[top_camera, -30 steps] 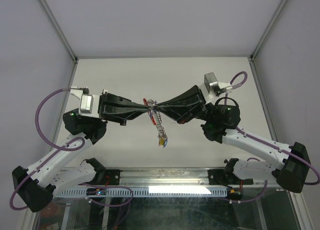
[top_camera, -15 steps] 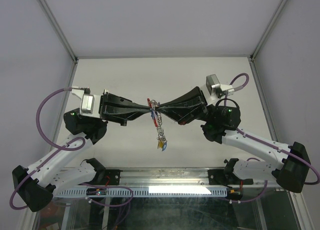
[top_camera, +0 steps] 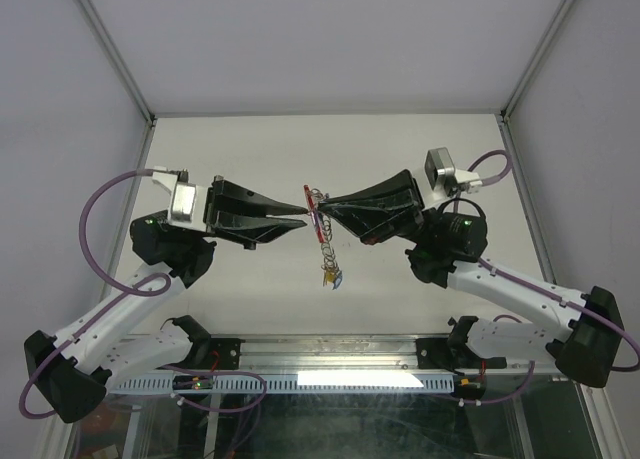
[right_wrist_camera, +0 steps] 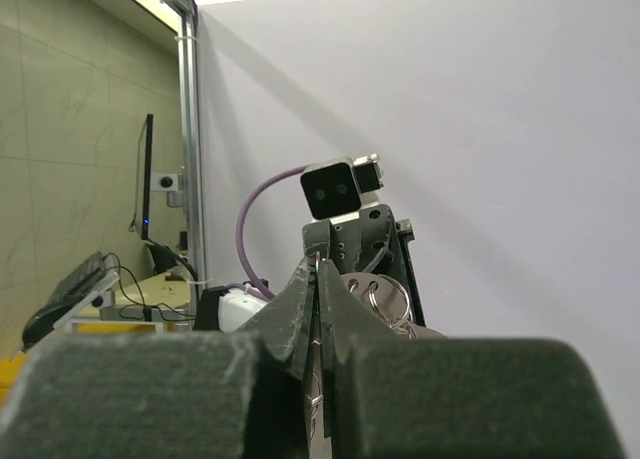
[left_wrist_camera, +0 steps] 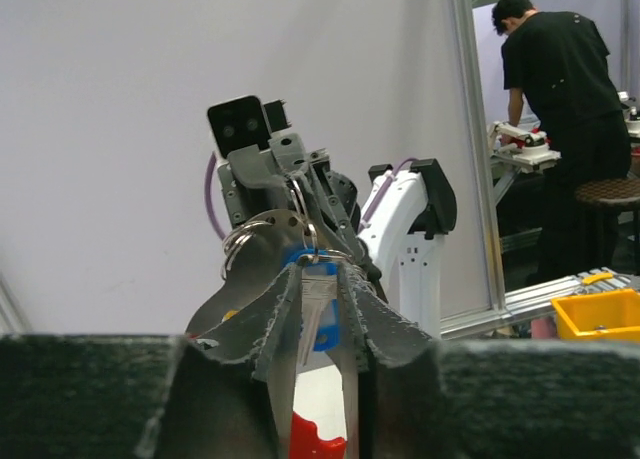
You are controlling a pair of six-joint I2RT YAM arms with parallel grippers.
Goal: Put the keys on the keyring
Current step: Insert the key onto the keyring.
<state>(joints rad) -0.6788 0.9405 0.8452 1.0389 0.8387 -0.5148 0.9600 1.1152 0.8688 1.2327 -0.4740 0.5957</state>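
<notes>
**Keyring held in the air between the two arms**

The right gripper (top_camera: 322,209) has its jaws all but shut on the keyring (top_camera: 317,221), pinching it at the red arc (top_camera: 313,207) above the table (top_camera: 250,149). From there the chain (top_camera: 321,244) hangs straight down. At its low end there is a small yellow and blue cluster that I take for the keys (top_camera: 328,276), though they are too small to count. I see no loose key lying anywhere.

The left gripper (top_camera: 303,217) points at the bunch from the other side, its tips just beside the red arc. In its wrist view the jaws stand narrow, and the blue-framed tag (left_wrist_camera: 320,304) fills the slit between them (whether they pinch it or it merely hangs beyond them I cannot tell).

My reading is that the threading is late or done, with at least some keys already on the chain. The next move calls for the right gripper to hold the arc steady while the left works at the ring. A swing of the chain could spoil that, so slow motion suits
</notes>
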